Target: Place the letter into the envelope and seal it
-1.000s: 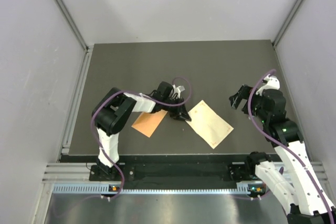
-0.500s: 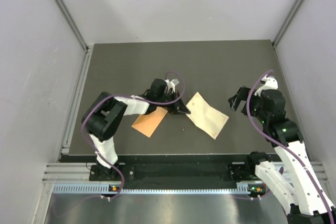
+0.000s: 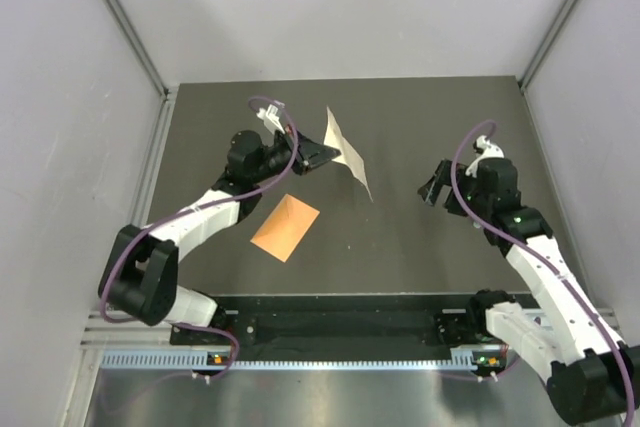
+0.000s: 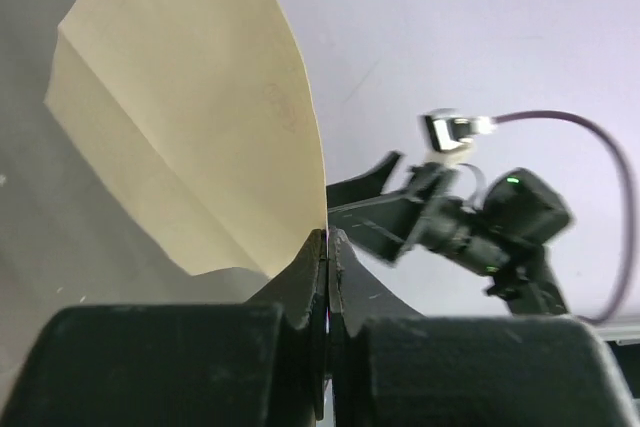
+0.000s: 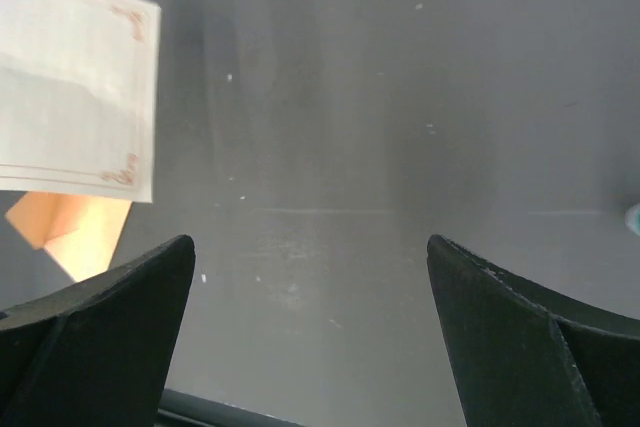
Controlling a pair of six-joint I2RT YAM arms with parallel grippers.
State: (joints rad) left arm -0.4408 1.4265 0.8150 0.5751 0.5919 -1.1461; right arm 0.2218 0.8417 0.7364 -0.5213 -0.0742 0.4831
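We see the dark grey counter (image 3: 430, 117) filling most of the overhead view. Above its far middle part the letter (image 3: 347, 152), a cream sheet with a crease across it, hangs clear of the surface, standing almost on edge and slanting down toward the centre. The orange envelope (image 3: 285, 228) lies flat nearer the arm bases, well apart from the sheet; we cannot make out its flap. The left pincer (image 4: 328, 247) is pressed together on one edge of the letter, pinching it. The right pincer (image 5: 308, 247) is spread wide above bare counter, gripping nothing.
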